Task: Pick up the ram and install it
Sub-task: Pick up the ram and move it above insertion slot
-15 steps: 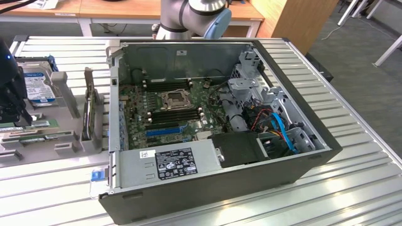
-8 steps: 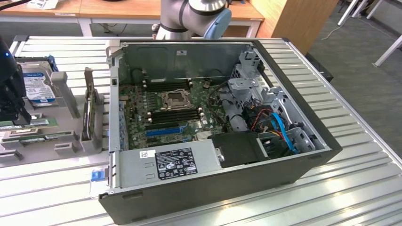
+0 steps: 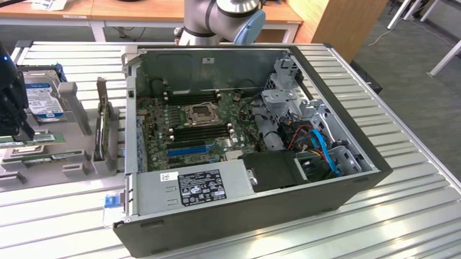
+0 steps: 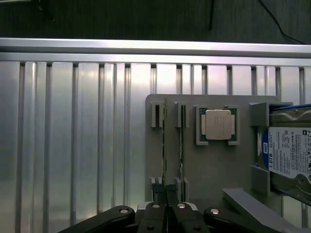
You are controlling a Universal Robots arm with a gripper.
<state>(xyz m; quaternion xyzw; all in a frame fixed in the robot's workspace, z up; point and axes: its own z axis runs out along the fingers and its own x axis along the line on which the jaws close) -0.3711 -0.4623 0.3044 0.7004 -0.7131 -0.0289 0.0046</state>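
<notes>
My black gripper is pinched shut on the thin green ram stick, which stands on edge in its grey slotted holder at the exterior view's left; a tilted pull could jam it or scrape the neighbouring stick
</notes>
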